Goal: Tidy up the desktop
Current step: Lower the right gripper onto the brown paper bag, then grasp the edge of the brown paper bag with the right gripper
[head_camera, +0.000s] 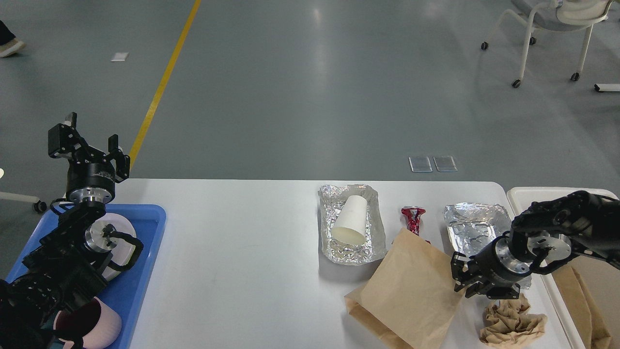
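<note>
Head view shows the bench [242, 252], a white top with rounded corners, filling the lower half of the picture and far from tidy. Taking the brown paper bag [407, 291] as landmark: just behind it lies a foil tray [352, 228] with a white paper cup [349, 220] on its side, and a crushed red can [412, 217] stands beside that tray. Behind and right of the bag sits a second, empty foil tray [472, 225]; right of the bag lies a crumpled brown napkin [511, 321]. Further right, a cream bin [537, 193] already holds some brown paper, so I judge the clearing begun but mostly undone. The right tool [467, 281] is at the bag's right edge, seemingly pinching it, though contact is not certain. Well left of the bag, a blue tray [150, 228] carries dishes, and the left tool [89, 145] is raised above it, fingers apart and empty. Nothing blocks the bag's path to the bin except the napkin nearby.
</note>
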Action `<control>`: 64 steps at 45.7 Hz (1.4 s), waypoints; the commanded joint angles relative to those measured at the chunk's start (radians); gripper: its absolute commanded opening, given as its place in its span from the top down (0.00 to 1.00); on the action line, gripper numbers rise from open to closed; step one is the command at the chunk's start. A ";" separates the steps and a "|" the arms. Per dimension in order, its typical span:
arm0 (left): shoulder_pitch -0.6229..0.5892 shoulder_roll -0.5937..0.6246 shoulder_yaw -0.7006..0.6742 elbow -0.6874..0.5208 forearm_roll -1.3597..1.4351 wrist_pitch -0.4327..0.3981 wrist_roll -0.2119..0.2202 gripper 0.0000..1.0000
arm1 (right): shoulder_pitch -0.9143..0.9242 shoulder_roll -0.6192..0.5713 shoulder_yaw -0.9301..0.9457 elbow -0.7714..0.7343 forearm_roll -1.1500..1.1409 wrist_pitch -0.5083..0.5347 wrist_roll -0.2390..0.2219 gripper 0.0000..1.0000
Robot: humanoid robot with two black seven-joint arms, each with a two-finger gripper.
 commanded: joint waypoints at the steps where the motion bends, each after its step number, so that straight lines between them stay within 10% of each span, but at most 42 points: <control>1: 0.000 0.000 0.000 0.000 0.000 0.000 0.000 0.03 | 0.000 0.000 -0.003 -0.001 0.000 0.000 -0.001 0.86; 20: -0.001 0.000 0.000 0.000 0.000 0.000 0.000 0.03 | 0.009 -0.003 -0.032 0.002 -0.003 0.026 -0.006 1.00; 25: 0.000 0.000 0.000 0.000 0.000 0.000 0.000 0.03 | 0.018 -0.005 -0.029 0.002 -0.003 0.026 -0.006 0.62; 35: 0.000 0.000 0.000 0.000 0.000 0.000 0.000 0.03 | 0.053 -0.043 -0.018 0.027 -0.003 0.026 -0.004 0.31; 64: 0.000 0.000 0.000 0.000 0.000 0.000 0.000 0.03 | 0.256 -0.104 0.021 0.199 -0.567 0.014 0.020 0.41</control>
